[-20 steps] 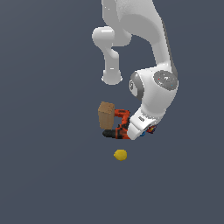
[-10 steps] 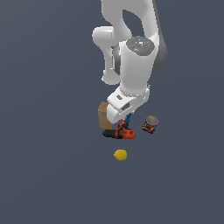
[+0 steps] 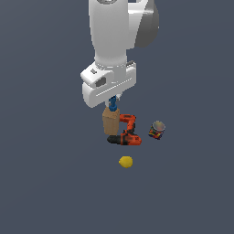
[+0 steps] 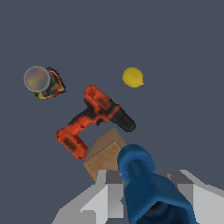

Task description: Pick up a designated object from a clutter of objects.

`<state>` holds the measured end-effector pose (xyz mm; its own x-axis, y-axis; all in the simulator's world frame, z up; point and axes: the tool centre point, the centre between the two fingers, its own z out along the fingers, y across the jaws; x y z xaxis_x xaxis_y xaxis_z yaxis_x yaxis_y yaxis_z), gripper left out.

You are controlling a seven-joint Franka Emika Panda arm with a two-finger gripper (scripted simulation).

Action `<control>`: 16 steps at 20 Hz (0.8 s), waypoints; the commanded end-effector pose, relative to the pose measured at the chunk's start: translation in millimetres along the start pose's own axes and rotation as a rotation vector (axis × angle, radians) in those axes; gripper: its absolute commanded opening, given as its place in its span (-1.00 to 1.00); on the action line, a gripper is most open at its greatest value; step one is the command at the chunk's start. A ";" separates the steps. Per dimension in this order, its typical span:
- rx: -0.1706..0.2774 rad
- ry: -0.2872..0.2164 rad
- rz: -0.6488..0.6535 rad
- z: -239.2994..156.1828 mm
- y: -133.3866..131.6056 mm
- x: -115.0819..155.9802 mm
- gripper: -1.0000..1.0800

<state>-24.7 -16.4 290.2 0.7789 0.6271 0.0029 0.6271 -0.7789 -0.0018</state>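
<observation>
The two grey fingers [image 4: 107,192] sit on either side of the blue piece [image 4: 144,186] and pinch it between them. The gripper [image 3: 113,103] holds it this way so it cannot slip out. The blue piece is up in the air, off the floor, with its narrower end pointing down at the other things. In the exterior view only a small bit of it shows under the big white hand, so its full shape is hard to tell there.

Just under it stands the box [image 3: 111,120]. The drill [image 3: 125,132] lies beside the box, likely touching it. The can [image 3: 156,130] stands near the drill, and the lemon [image 3: 125,162] lies apart from them all.
</observation>
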 end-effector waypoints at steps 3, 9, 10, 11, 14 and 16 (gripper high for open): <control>0.001 0.000 -0.001 -31.9 18.6 -28.7 -1.00; -0.001 -0.002 0.000 -61.9 38.1 -54.4 -1.00; -0.001 -0.002 0.000 -65.2 40.3 -57.3 -1.00; -0.001 -0.002 0.000 -67.9 42.1 -59.5 -1.00; -0.001 -0.003 0.000 -73.0 45.8 -63.6 -1.00; -0.002 -0.003 0.000 -73.8 46.7 -63.9 -1.00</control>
<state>-45.2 -92.1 362.5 0.7795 0.6263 0.0009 0.6263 -0.7796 0.0001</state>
